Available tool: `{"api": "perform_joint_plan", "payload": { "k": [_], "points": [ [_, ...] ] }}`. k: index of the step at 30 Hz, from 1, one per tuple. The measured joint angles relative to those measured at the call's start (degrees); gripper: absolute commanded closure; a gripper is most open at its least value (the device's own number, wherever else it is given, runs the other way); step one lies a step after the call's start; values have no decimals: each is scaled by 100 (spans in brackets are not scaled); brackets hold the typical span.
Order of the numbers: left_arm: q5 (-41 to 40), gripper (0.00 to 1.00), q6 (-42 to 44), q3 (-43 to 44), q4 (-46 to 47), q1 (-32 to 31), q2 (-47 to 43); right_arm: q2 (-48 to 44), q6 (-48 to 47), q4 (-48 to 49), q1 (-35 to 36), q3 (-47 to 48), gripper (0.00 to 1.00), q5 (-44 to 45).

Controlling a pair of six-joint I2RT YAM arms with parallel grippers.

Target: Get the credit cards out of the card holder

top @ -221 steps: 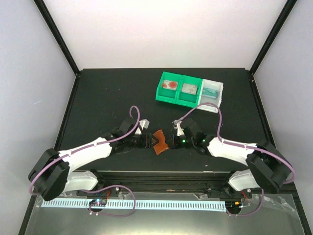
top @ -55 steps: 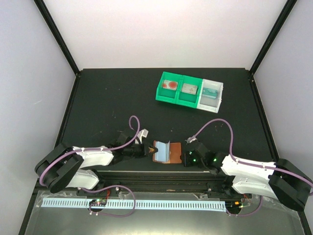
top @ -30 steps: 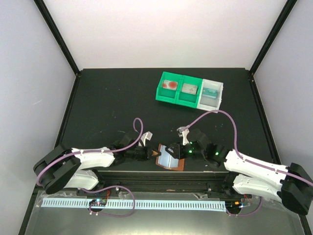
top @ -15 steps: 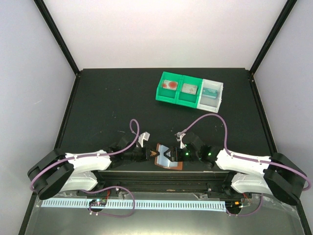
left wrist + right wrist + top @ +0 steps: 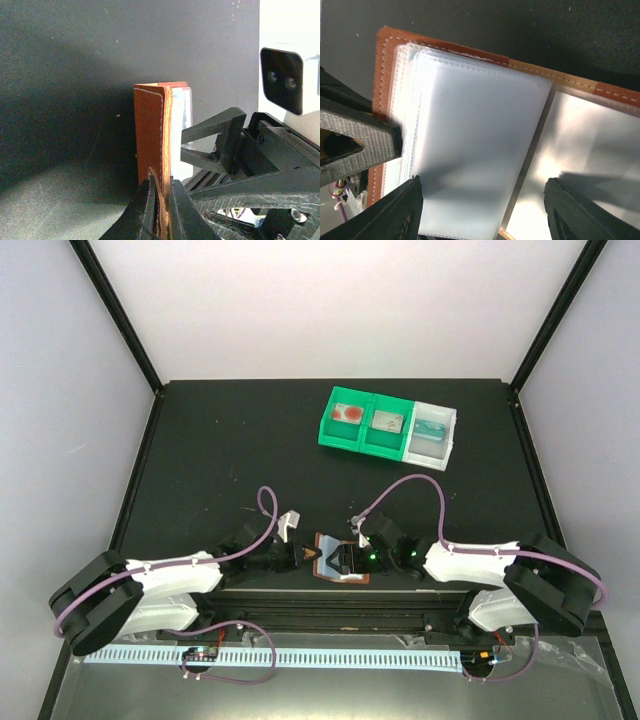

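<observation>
The card holder, reddish-brown with a stitched rim, lies spread open near the table's front edge between both arms. My left gripper is shut on the holder's near edge, which stands upright in the left wrist view. My right gripper hangs open just over the holder's inner side, one finger over each half of the stacked pale clear pockets. The brown rim frames them. The credit cards are hidden inside the glossy pockets; I cannot tell a card from a sleeve.
Two joined green bins and a white bin with small items stand at the back right. The table's front edge and rail run just in front of the holder. The left gripper's finger shows in the right wrist view.
My right gripper has moved toward the table's front edge and down over the open holder and its jaws have spread wider. The left gripper stays shut on the holder's edge.
</observation>
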Motion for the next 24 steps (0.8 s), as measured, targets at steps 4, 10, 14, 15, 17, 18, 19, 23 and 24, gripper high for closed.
{"api": "perform_joint_plan", "payload": {
  "k": [4,10,14,15,17,18,19,23,24],
  "points": [
    [-50,98,-24,-13,-9,0,-81,90,-13,13,0,22,27,-20],
    [-144,98,-48,-15,-26,0,-83,236,-24,57,0,133,22,-35],
    [-199,98,-50,-15,-68,0,-81,358,-28,72,0,229,22,-57],
    [-214,98,-50,-15,-76,0,-81,382,-35,74,0,247,22,-63],
    [-229,98,-50,-15,-94,0,-81,420,-44,74,0,273,22,-66],
    [-236,98,-50,-15,-101,0,-81,431,-44,74,0,278,22,-66],
    [-240,98,-50,-15,-105,0,-81,433,-46,74,0,280,23,-66],
    [-256,98,-50,-15,-111,0,-81,461,-96,57,0,310,28,-57],
    [-256,98,-50,-15,-120,0,-81,470,-120,37,0,326,30,-37]
  ]
}}
